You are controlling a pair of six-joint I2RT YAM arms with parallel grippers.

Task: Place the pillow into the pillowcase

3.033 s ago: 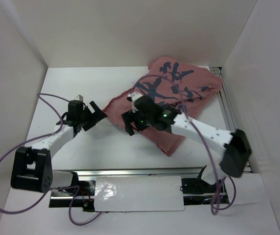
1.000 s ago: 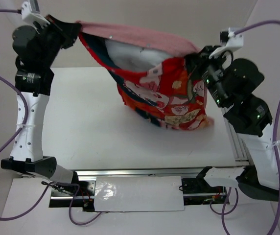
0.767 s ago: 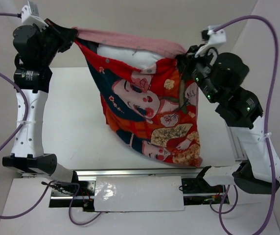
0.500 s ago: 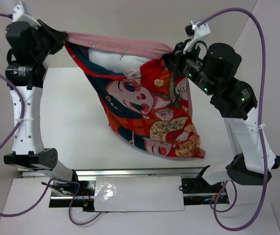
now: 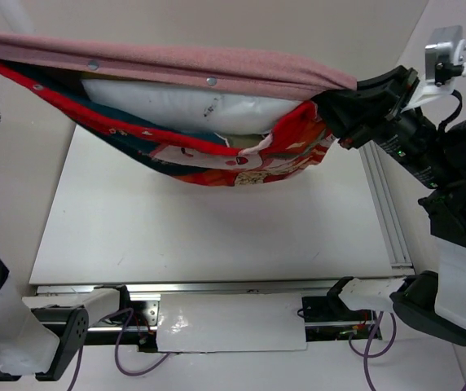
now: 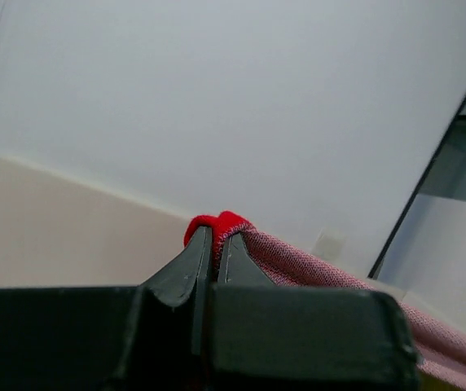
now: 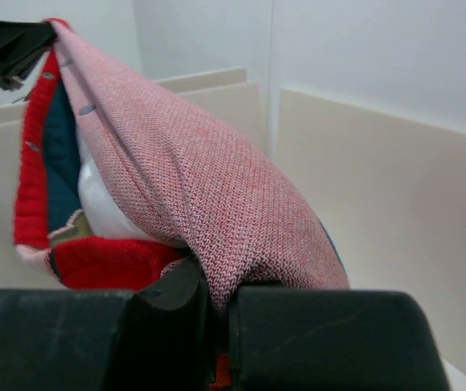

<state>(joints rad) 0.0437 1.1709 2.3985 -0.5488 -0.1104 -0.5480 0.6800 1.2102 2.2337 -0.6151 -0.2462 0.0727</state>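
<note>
We hold the pillowcase (image 5: 176, 69) stretched taut, hanging free above the bench (image 5: 217, 236), with the pillow (image 5: 192, 110) inside its open edge. The left gripper (image 6: 214, 243) and right gripper (image 5: 335, 106) pinch opposite corners, arms raised and spread near the side walls.

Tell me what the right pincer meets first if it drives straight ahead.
The pillowcase it grips: the right pincer points along the stretched fabric, so it would bunch that, then likely press the pillow inside. Depth is unclear.
</note>
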